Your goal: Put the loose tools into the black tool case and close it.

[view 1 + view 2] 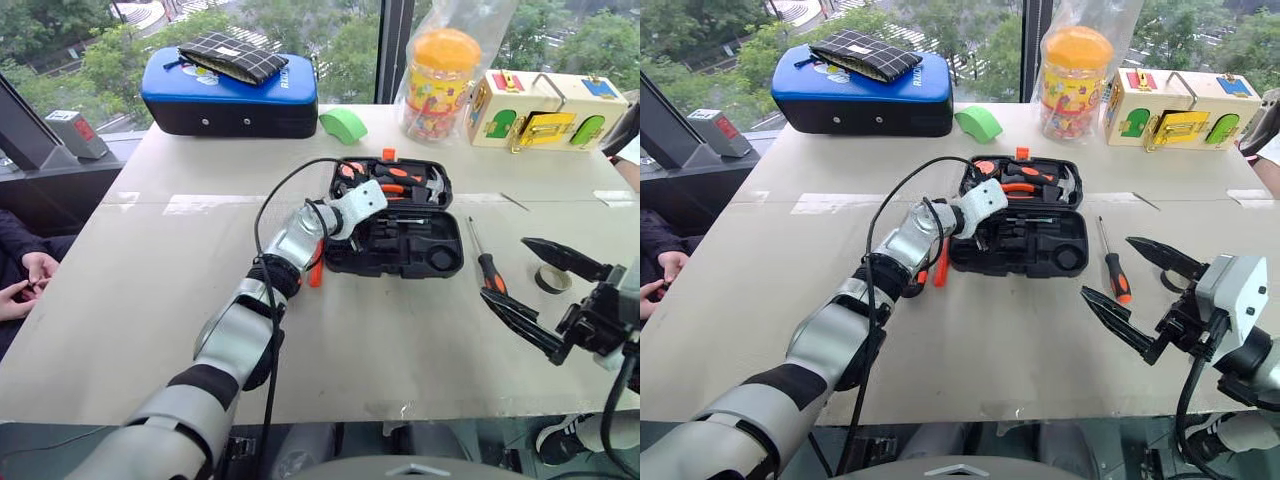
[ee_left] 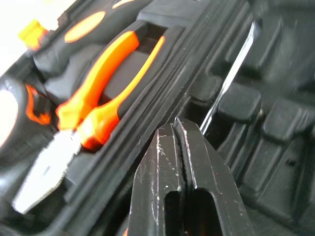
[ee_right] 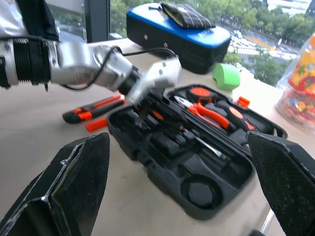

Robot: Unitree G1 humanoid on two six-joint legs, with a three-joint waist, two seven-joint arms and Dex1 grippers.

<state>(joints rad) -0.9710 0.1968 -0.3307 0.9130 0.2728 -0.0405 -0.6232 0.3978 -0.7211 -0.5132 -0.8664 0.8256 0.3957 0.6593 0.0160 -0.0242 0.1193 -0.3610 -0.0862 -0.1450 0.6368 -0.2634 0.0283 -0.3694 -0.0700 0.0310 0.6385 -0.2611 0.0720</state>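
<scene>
Four loose tools lie outside the black tool case [image 1: 400, 225] on the desk [image 1: 150, 290]: one utility knife [image 3: 91, 108] and one red-orange tool at its left side, one screwdriver [image 1: 487, 262] and one tape roll [image 1: 551, 278] to its right. Left gripper [image 2: 178, 132], jaws clenched, empty as far as I can see, hovers over the open case. Right gripper [image 1: 530, 285] hangs with jaws released near the screwdriver; judging by that, its next move is to drop onto the handle.

The black tool case [image 1: 1025, 240] lies open mid-table, orange-handled pliers [image 1: 1025, 180] in its far half. The left gripper [image 1: 985, 232] reaches into its near half from the left. A black-and-orange screwdriver [image 1: 1112, 264] lies just right of the case, near the right gripper [image 1: 1130, 285], whose fingers gape wide and empty above the table [image 1: 970, 350]
</scene>
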